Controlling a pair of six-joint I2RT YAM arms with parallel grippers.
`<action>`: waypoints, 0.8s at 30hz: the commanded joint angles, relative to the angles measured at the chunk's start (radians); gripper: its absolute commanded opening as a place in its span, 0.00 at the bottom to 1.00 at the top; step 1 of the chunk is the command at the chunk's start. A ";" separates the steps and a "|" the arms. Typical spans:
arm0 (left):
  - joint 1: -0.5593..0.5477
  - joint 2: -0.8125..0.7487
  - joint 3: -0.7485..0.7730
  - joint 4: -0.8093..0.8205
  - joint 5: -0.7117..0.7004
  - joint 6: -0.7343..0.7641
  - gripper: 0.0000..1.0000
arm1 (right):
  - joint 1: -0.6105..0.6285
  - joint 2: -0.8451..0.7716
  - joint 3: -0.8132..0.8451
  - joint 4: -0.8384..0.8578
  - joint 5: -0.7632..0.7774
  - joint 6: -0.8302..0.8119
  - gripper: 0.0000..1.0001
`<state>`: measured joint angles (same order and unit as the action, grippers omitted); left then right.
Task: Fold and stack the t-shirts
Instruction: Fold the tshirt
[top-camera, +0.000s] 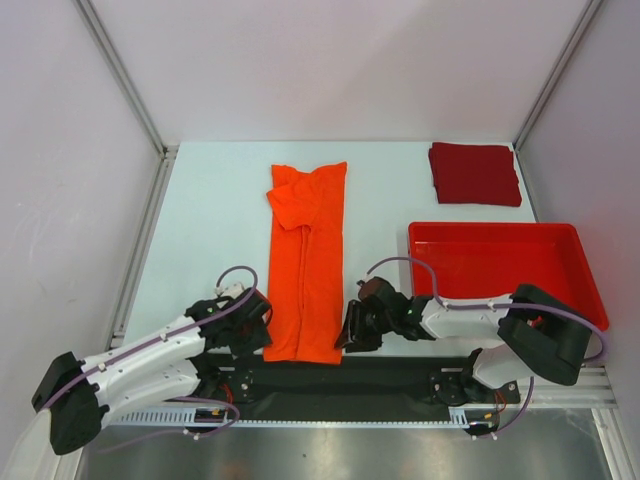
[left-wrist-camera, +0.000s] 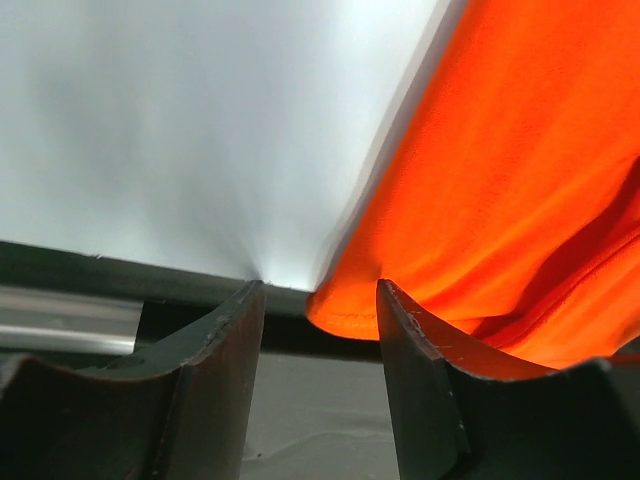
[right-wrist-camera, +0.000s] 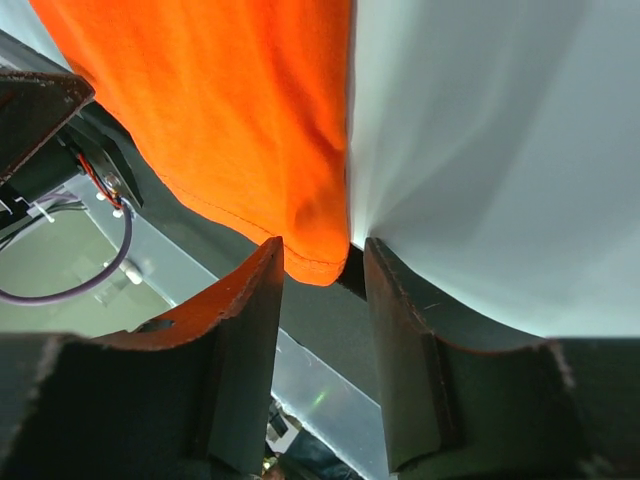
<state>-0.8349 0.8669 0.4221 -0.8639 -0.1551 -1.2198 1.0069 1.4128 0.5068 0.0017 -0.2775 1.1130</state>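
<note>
The orange t-shirt (top-camera: 305, 270) lies as a long narrow strip down the middle of the table, collar end far, hem near. My left gripper (top-camera: 262, 338) sits at its near-left corner. In the left wrist view the jaws (left-wrist-camera: 320, 295) stand apart, and the hem corner (left-wrist-camera: 350, 312) lies between the tips, unpinched. My right gripper (top-camera: 350, 335) is at the near-right corner. Its jaws (right-wrist-camera: 322, 250) are also apart, with the orange hem corner (right-wrist-camera: 325, 262) just at their tips. The dark red t-shirt (top-camera: 475, 173) rests as a folded square at the far right.
A rigid red tray (top-camera: 500, 270) stands right of the orange shirt, just beyond my right arm. The table's near edge and a black strip (top-camera: 340, 375) run under both grippers. Metal frame rails border the table left and right.
</note>
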 joint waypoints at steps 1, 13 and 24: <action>0.017 -0.016 -0.020 0.058 -0.008 0.031 0.54 | 0.009 0.035 0.013 -0.011 0.041 -0.031 0.43; 0.042 0.017 -0.054 0.107 0.002 0.055 0.45 | 0.010 0.078 -0.020 0.080 0.029 -0.005 0.40; 0.042 0.010 -0.062 0.200 0.046 0.106 0.42 | 0.010 0.067 -0.040 0.092 0.034 0.008 0.40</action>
<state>-0.8017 0.8516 0.3862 -0.7933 -0.0891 -1.1500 1.0115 1.4651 0.4931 0.1295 -0.2932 1.1290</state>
